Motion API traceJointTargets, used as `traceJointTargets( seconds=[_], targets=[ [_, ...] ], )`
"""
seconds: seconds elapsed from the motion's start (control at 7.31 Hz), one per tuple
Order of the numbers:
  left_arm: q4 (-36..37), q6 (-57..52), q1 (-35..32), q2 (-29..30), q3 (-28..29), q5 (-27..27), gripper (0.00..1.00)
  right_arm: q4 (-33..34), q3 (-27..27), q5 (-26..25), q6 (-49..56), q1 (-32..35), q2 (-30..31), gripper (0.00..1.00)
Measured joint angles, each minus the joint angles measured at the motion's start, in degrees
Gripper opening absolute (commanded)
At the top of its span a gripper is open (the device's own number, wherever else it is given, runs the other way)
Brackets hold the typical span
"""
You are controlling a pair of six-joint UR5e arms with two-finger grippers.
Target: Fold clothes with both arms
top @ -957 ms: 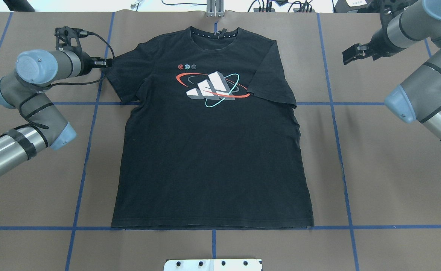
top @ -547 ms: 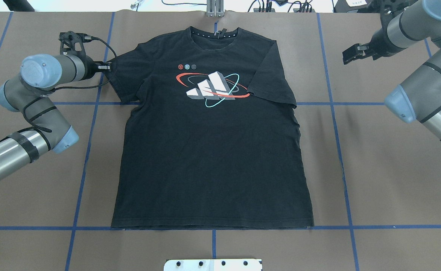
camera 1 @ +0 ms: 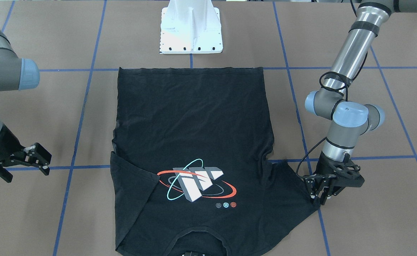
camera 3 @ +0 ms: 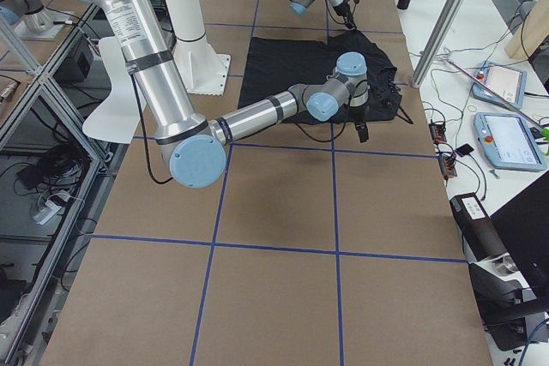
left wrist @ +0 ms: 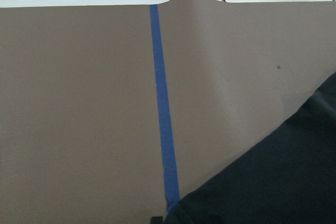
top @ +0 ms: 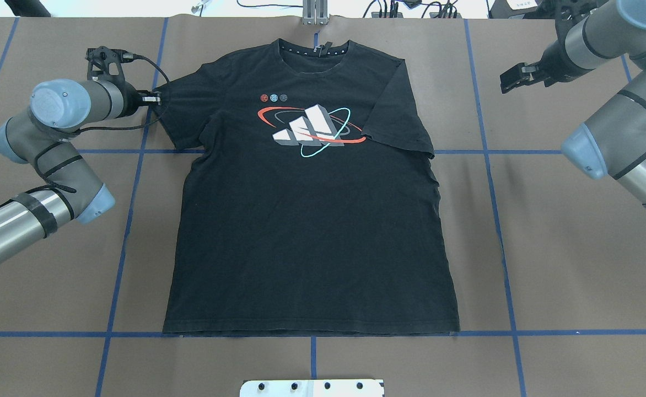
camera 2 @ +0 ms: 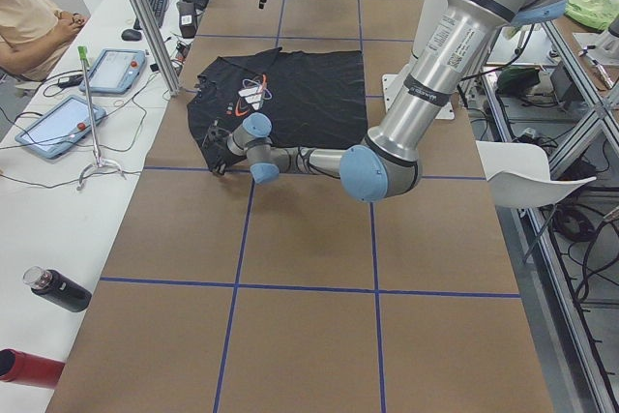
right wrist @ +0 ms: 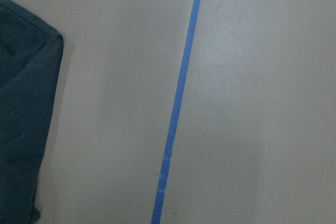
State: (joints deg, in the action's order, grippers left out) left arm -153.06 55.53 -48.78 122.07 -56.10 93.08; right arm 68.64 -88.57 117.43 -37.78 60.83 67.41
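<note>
A black T-shirt (top: 312, 231) lies flat, graphic (top: 311, 129) up, at the middle of the brown-papered table (top: 554, 248), its collar far from the robot and its hem near. The left gripper (top: 156, 99) meets the tip of the shirt's left sleeve; whether it has clamped the cloth cannot be told. The right gripper (top: 509, 80), jaws spread, hovers well right of the other sleeve.

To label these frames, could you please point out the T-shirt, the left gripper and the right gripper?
T-shirt (top: 312, 231): overhead view, plain fabric below the print.
Left gripper (camera 1: 318, 198): front-facing view, between its fingertips, at the sleeve edge.
Right gripper (camera 1: 44, 160): front-facing view, between its fingertips.
</note>
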Motion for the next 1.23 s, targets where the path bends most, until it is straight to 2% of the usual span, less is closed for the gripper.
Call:
traceJointTargets(
  seconds=[1.23],
  targets=[
    [0.05,-0.58,-0.78,-0.06,0.12,0.17,0.38,-0.01,0.15,-0.25,-0.56,-0.22,-0.17,1.0]
  ],
)
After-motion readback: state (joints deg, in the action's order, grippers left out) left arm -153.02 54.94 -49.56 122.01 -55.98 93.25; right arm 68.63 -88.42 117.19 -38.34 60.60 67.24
